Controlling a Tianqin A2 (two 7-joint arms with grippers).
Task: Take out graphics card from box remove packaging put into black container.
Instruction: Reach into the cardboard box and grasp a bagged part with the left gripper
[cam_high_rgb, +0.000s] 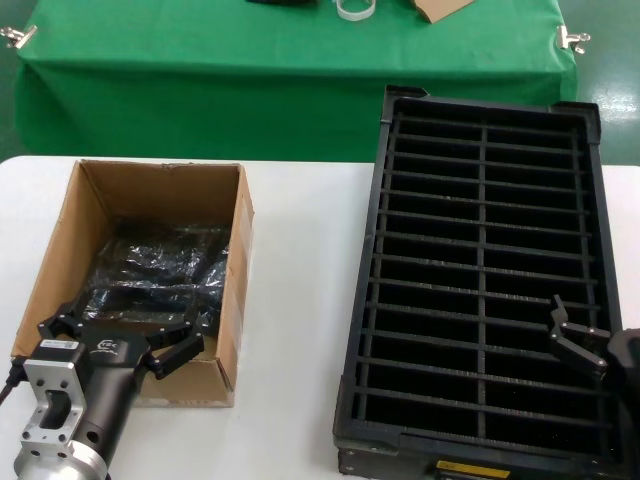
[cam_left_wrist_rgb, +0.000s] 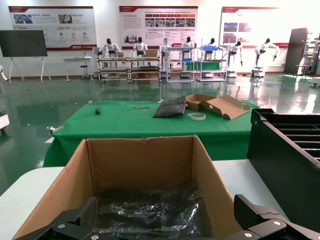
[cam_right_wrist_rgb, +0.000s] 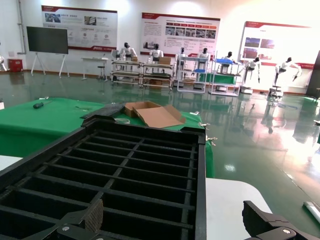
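From the head camera, the left gripper (cam_high_rgb: 118, 345) hangs at the near end of the box (cam_high_rgb: 75, 205), jaws spread wide and holding nothing, just above the shiny bagged cards (cam_high_rgb: 160, 270) heaped on the carton floor. No bare graphics card shows; whichever one is wanted sits inside that crinkled packaging among its neighbours. The right gripper (cam_high_rgb: 577, 337) waits over the near right part of the black container (cam_high_rgb: 485, 130), jaws also apart and empty, and every slot I can see there is vacant.

Through the left wrist camera, both open fingers (cam_left_wrist_rgb: 75, 220) frame the carton's near edge, with the black plastic (cam_left_wrist_rgb: 150, 212) lying between and beyond them. To do the pick well, I'd judge the gripper should come down between the cardboard walls, close on a single bag near its edge rather than the whole pile, and lift straight up so the slippery film doesn't drag a second bag out.

Through the right wrist camera, the spread fingertips (cam_right_wrist_rgb: 80, 222) sit low, only the left one over the slotted tray (cam_right_wrist_rgb: 150, 165), touching nothing, with the green table (cam_right_wrist_rgb: 40, 117) beyond
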